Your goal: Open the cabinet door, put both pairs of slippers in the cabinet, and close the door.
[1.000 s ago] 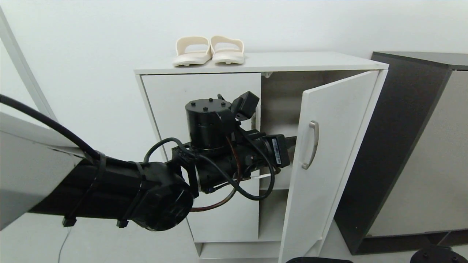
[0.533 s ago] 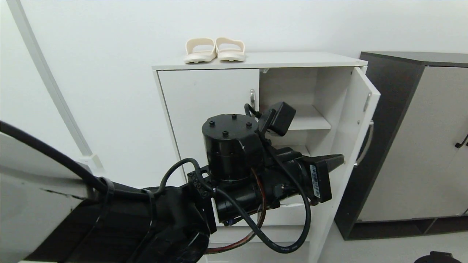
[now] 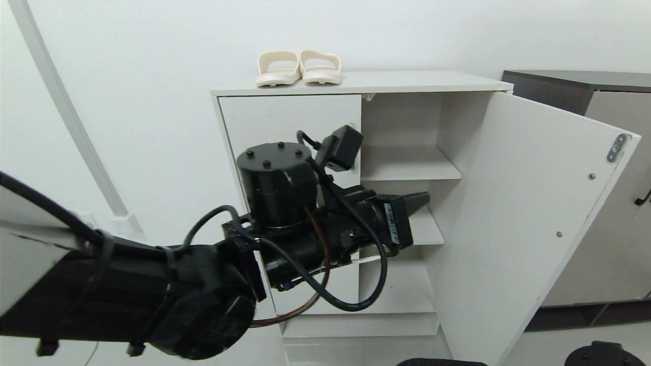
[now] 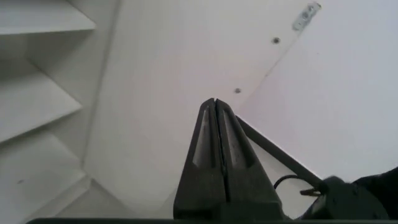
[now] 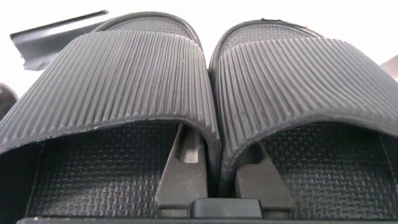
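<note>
Now the right-hand door [image 3: 529,203] of the cabinet [image 3: 356,81] stands wide open, so I judge that putting the slippers in is the step in hand. As far as I can judge, neither pair is inside the cabinet yet. The left gripper [image 4: 214,106] hangs in front of the open half of the cabinet, with its two fingers pressed together and nothing between them. The right gripper [image 5: 217,155] has one finger inside each of the dark slippers [image 5: 143,81] and pinches their two inner walls together. Where this pair is in relation to the cabinet, I cannot tell. The cream slippers [image 3: 299,67] lie side by side on top of the cabinet, towards its back edge.

Several things could go wrong from here. The hold on the dark pair is only on two soft walls, so a quick tilt of the wrist could let one slipper slide out and fall in front of the cabinet. The left arm stands across the opening of the cabinet, so the right arm could strike it on the way to the shelves [image 3: 407,165]. The gaps between the shelves look low, and a strap could catch on a shelf edge. The cream pair sits high, and a closed gripper could push it against the wall behind the cabinet.
</note>
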`<state>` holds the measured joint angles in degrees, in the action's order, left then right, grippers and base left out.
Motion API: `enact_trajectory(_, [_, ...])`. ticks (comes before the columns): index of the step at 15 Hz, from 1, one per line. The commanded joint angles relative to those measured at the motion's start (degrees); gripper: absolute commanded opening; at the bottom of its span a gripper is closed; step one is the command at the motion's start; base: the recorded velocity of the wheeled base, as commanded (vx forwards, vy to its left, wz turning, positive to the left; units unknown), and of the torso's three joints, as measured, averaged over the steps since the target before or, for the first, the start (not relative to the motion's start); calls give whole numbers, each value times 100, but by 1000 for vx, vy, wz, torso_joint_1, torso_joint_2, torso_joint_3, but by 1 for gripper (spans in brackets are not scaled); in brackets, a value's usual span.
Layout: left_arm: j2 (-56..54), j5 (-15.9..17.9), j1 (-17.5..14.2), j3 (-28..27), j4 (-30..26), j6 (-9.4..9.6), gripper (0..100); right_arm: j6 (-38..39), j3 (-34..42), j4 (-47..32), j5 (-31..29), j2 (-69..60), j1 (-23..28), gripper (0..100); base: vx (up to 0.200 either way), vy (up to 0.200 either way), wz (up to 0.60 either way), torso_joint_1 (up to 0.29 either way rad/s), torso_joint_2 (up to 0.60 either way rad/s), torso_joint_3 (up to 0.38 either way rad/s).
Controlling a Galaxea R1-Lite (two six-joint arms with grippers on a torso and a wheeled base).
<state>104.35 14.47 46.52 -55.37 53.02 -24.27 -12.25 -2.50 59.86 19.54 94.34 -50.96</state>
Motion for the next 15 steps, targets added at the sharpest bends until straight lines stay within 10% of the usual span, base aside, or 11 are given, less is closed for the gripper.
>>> enact_trajectory(1, [-917, -6, -521, 624, -28, 54, 0, 39, -304, 17, -47, 119, 244, 0, 0, 0, 0, 0, 0, 0])
enact_trajectory(4, [-2261, -14, -1347, 1652, -283, 107, 0, 944, -893, 0, -715, 190, 446, 0, 0, 0, 0, 0, 0, 0])
enact_trajectory(9, [-4546, -120, -3105, 3261, -1654, 810, 0, 1788, -2352, 17, -3325, 1218, 402, 0, 0, 0, 0, 0, 0, 0])
enact_trajectory(15, [-7702, -1412, -4327, 4043, -3878, 1777, 0, 2139, -3591, 0, -5285, 2202, 490, 0, 0, 0, 0, 0, 0, 0])
